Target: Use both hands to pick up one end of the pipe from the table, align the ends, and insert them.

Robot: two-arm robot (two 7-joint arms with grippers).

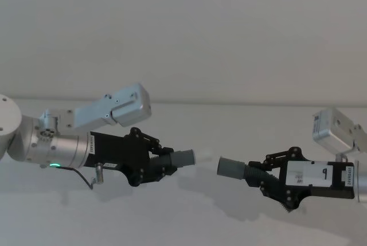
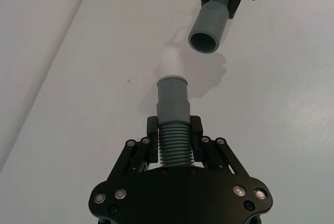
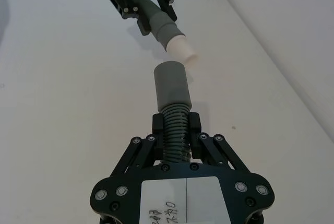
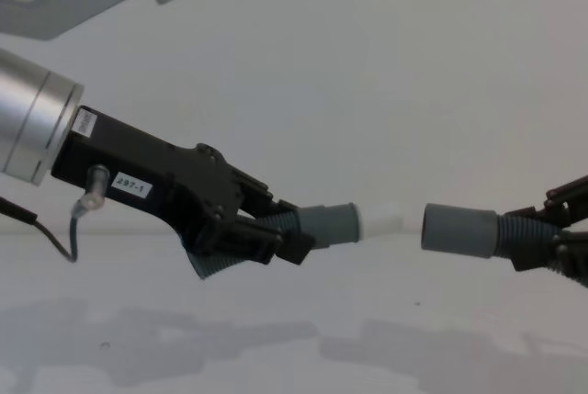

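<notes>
Both pieces of the pipe are held in the air above the white table, facing each other with a small gap. My left gripper is shut on the ribbed body of one piece. Its grey cuff ends in a short white tip that points right. My right gripper is shut on the ribbed body of the other piece. That piece's hollow grey cuff points left at about the same height. In the left wrist view the open cuff sits ahead of the white tip, slightly off to one side.
A pale grey wall rises behind the table. Shadows of both arms fall on the table surface below the grippers. A thin black cable hangs under the left wrist.
</notes>
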